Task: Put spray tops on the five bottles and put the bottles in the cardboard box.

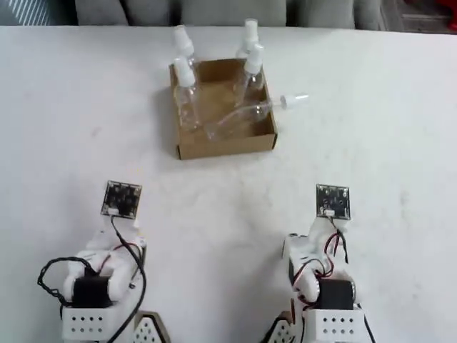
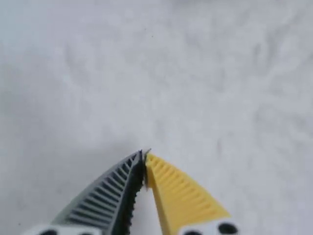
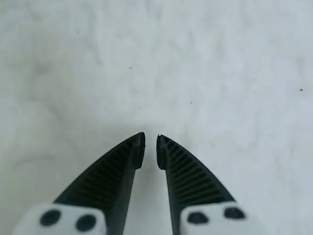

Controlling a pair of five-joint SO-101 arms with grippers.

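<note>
Plainly these are light things: five clear plastic bottles with white spray tops, gathered at the shallow brown cardboard box [image 1: 227,146] on the far middle of the white table [image 1: 371,157]. The left upright bottle [image 1: 188,100] and the right upright bottle [image 1: 248,82] stand inside it. A lying bottle [image 1: 246,116] rests tilted over the box's right wall, its spray head [image 1: 294,100] hanging past the rim.

They look empty, so they are probably thin-walled, smooth and easy to dent or squirt out of a hard pinch. Upright they seem top-heavy. The stiffest hold is likely the neck just under the spray collar. For the lying one, a grip on the upper body near that collar would let it be tipped in.

Both arms sit folded at the near edge, well apart from the box. The left gripper [image 2: 145,159] has its grey and yellow jaws pressed tip to tip on nothing. The right gripper [image 3: 150,147] is all but closed, with a thin slit between its black jaws, and is also empty.

Only the tops of the rear left bottle [image 1: 183,41] and rear right bottle [image 1: 250,32] are distinct, so I cannot tell whether they stand inside the back wall or just behind it. Nor can I tell whether any top is fully screwed on.
</note>
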